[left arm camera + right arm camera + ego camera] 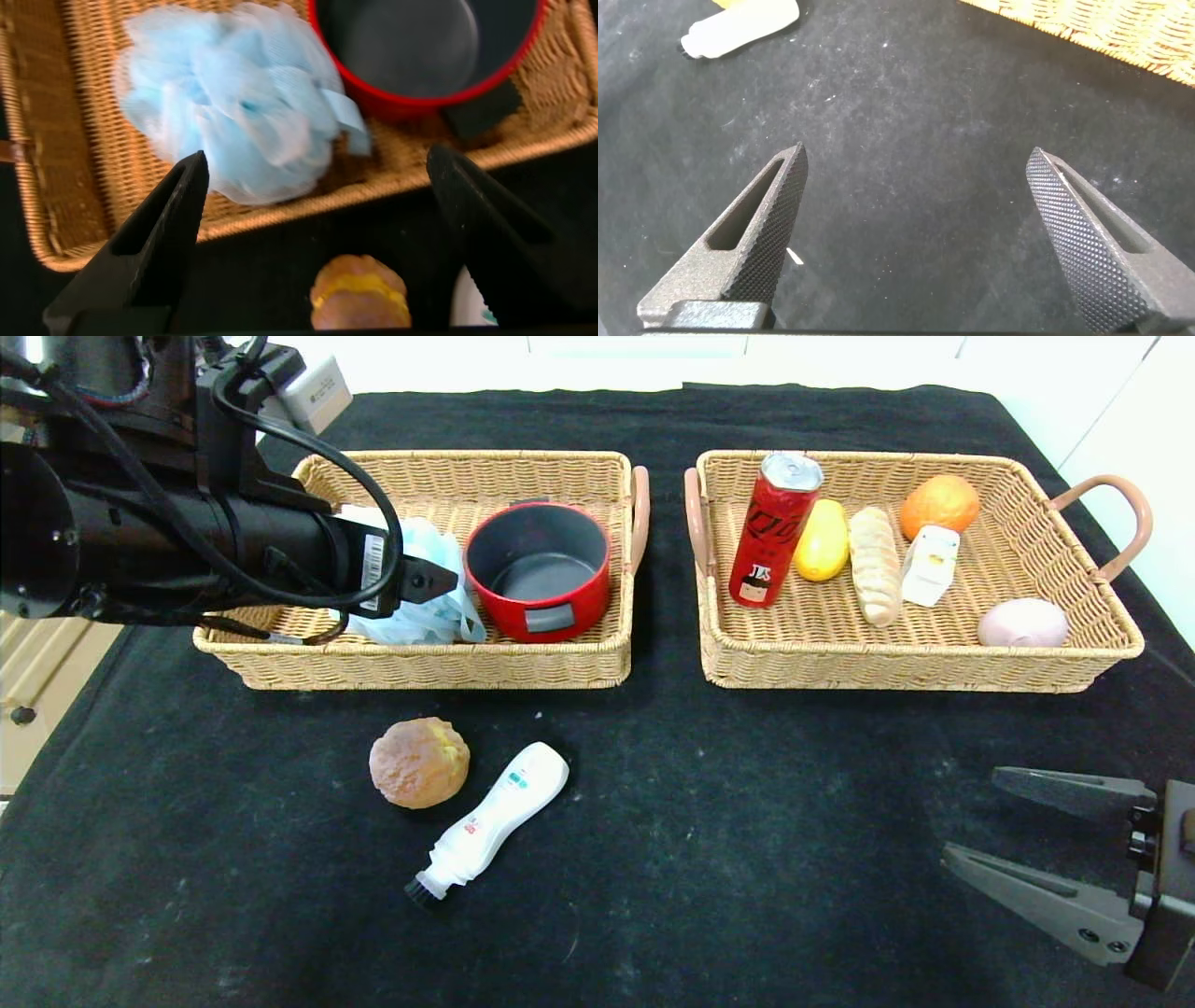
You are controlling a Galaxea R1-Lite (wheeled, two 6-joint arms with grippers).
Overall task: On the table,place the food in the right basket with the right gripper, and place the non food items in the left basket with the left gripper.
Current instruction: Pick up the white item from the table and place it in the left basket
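1. Bread bun (419, 762) and white brush bottle (490, 821) lie side by side on the black table (747, 859), in front of the left basket (429, 663).
2. Left gripper (318, 201) hovers over that basket's front edge, jaws wide, empty, above the blue bath sponge (238, 112) beside the red pot (538, 569).
3. Right gripper (1022, 840) hangs low near the right basket (915, 663), spread open, holding nothing.

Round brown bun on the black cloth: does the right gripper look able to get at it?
Probably yes. The round brown bun lies in the open, the white brush bottle beside it, apparently just apart. The right gripper is open, with the bottle between it and the bun.
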